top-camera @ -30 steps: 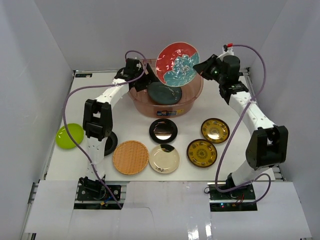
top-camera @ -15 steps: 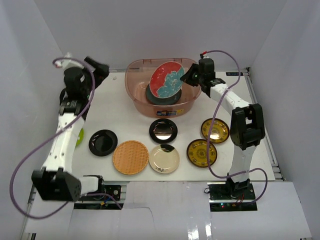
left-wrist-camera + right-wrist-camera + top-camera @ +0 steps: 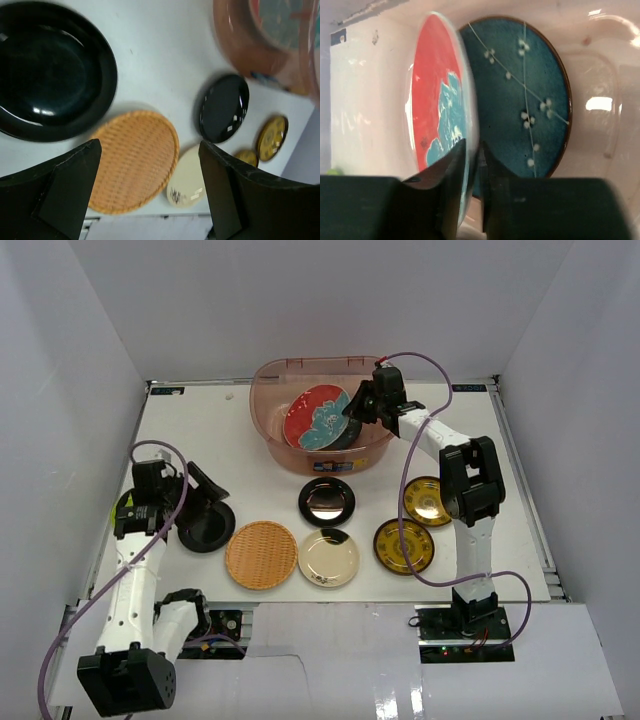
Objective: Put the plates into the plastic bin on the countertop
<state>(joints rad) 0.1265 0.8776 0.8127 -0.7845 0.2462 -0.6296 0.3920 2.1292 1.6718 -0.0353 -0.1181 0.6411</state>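
Countertop [image 3: 190, 430]: white surface. Seven plates lie on its near half, all outside the bin.
Left claw [image 3: 150, 165]: spread wide and holding nothing, hanging low over the near-left plates.
Black plate [image 3: 50, 75]: flat at the far left of the row, partly under the left claw in the top view. Its rim looks low and glossy, so a finger could skid off and shove it rather than lift it.
Woven plate [image 3: 262, 554]: just right of the black plate. A shoved black plate would likely knock into it.
Cream plate [image 3: 329, 557]: next along the near row, just beside the woven plate.
Shiny black plate [image 3: 327, 501]: just in front of the bin's near wall.
Bin [image 3: 268, 435]: far centre, with two plates inside.
Red plate [image 3: 432, 100]: inside the bin, tilted steeply on edge above the blue plate.
Blue plate [image 3: 520, 95]: flat on the bin floor.
Right claw [image 3: 470, 150]: clamped on the red plate's rim, reaching in over the bin's right wall.
Main risk: if let go at this tilt, the red plate could fall hard on the blue plate and chip it. It could also end up propped against the wall, using room the others need. The thin rim pinch may also let it swing.
Gold plates [image 3: 404, 545]: two at the near right, the farther one partly under the right arm. A low pull-back might brush it.
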